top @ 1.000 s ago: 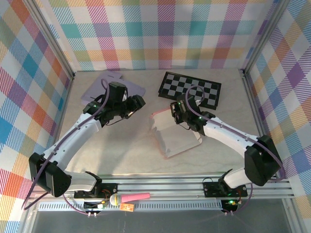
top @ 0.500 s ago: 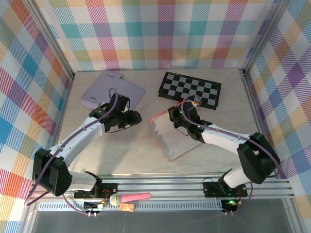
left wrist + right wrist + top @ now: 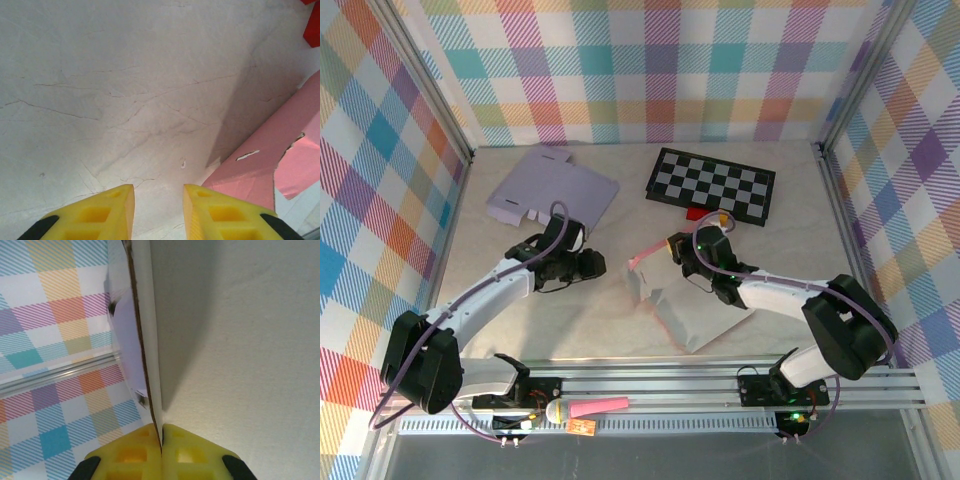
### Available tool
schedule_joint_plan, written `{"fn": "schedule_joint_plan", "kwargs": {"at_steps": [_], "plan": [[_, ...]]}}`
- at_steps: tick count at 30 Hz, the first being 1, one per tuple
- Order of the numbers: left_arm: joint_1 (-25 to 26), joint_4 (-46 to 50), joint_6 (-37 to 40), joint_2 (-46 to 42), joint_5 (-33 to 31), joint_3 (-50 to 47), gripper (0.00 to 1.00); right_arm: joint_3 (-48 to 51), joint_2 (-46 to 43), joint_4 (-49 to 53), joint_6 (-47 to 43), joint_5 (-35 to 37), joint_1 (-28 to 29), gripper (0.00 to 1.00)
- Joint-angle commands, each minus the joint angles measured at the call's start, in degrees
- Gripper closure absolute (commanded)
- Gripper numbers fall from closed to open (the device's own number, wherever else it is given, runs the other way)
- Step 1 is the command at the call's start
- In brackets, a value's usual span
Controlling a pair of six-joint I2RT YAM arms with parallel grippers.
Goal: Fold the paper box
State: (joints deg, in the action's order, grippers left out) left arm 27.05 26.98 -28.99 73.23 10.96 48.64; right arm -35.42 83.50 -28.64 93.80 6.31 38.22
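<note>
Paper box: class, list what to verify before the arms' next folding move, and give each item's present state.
1. Right gripper pinches a paper box panel: ok, shut on its edge.
2. Left gripper empty: ok, jaws apart, nothing between.
3. Left gripper touching the box: not ok, bare table lies between.
4. Box folded: not ok, mostly flat.
5. Grip firm enough: cannot tell.

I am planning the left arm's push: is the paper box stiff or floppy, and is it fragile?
Probably light and bendy: the paper box is thin card, clamped edge-on by the right gripper with shut jaws. Its pink flap already looks torn, so a push may crease it further.
</note>
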Motion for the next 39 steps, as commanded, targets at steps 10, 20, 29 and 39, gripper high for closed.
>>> {"fn": "schedule_joint_plan", "kwargs": {"at_steps": [10, 20, 29, 39], "plan": [[-0.59, 1.02, 2.69, -2.29, -3.40, 1.26, 0.61, -3.92, -3.84, -3.78, -0.28, -1.19, 0.01, 1.00], [-0.77, 1.77, 4.04, -0.90, -4.29, 0.68, 0.60, 7.70, 0.23, -16.38, 0.14, -2.81, -0.34, 1.00], [-0.77, -1.49, 7.31, 0.81, -1.94, -0.98, 0.61, 5.23, 0.72, -13.57, 0.05, -3.57, -0.37, 1.00], [-0.69, -14.50, 18.72, 6.63, 4.85, -3.86, 0.61, 4.14, 1.60, -10.96, 0.94, -3.88, -0.43, 1.00]]}}
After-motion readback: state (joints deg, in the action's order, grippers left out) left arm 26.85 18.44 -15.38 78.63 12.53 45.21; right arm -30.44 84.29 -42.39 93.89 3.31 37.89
